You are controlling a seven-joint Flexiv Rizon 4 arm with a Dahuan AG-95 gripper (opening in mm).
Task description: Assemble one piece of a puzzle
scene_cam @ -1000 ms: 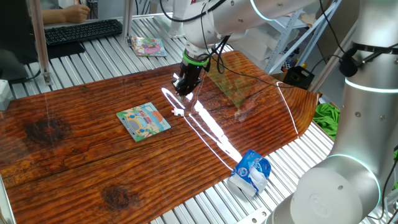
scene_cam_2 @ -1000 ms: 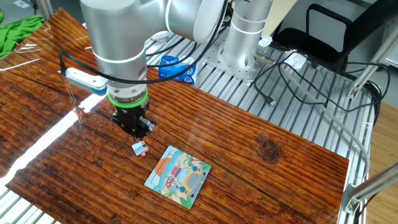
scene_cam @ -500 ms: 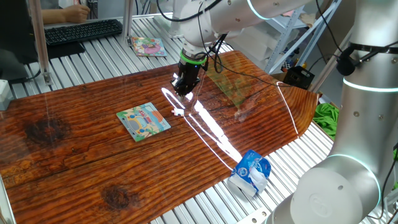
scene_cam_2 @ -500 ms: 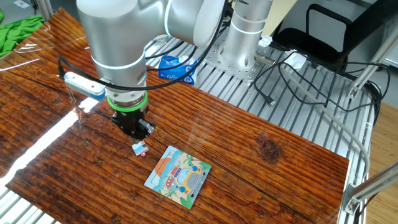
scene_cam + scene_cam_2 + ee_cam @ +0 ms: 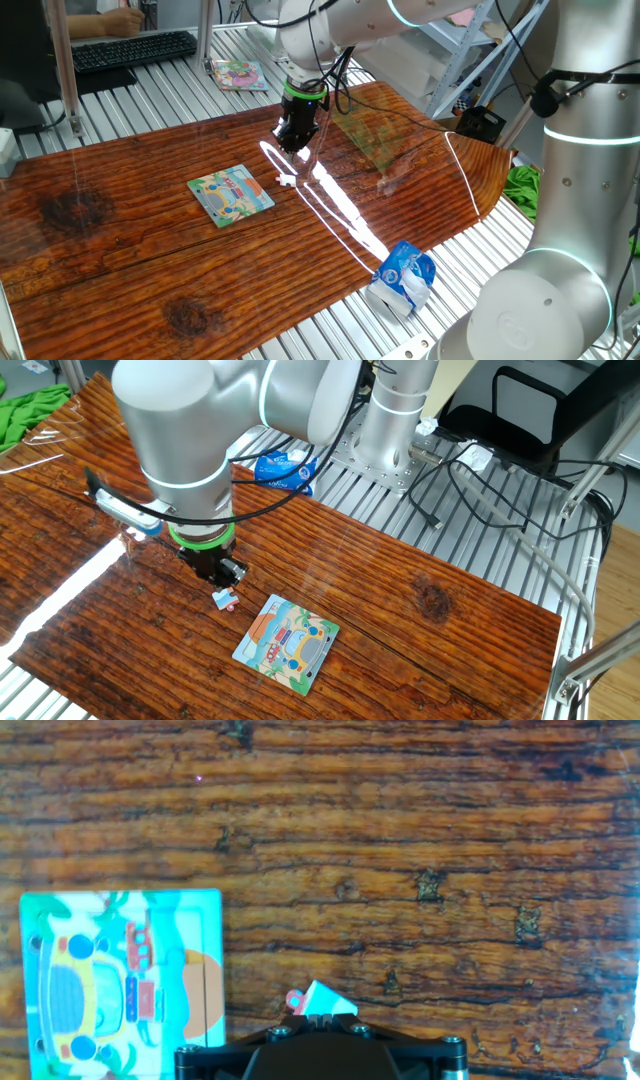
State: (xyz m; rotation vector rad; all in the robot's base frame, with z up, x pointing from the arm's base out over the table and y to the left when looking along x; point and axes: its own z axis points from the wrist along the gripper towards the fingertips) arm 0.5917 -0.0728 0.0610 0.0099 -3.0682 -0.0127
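Note:
The puzzle (image 5: 230,194), a small square board with a teal border and a cartoon car picture, lies flat on the wooden table; it also shows in the other fixed view (image 5: 286,642) and at the lower left of the hand view (image 5: 120,982). The piece (image 5: 288,181), tiny and whitish with a pink spot, lies on the wood just right of the puzzle, apart from it (image 5: 226,599) (image 5: 318,997). My gripper (image 5: 293,143) (image 5: 215,571) hangs a little above the piece with its jaws shut and nothing between them (image 5: 320,1017).
A pinkish picture booklet (image 5: 238,73) and a keyboard (image 5: 130,48) lie on the slatted bench behind the table. A blue-white packet (image 5: 403,276) lies off the table's near edge. A clear sheet (image 5: 375,140) rests on the table's right part. A green cloth (image 5: 30,410) lies beyond the table's end.
My gripper has hardly moved and is still above the piece. The piece and the puzzle have not moved.

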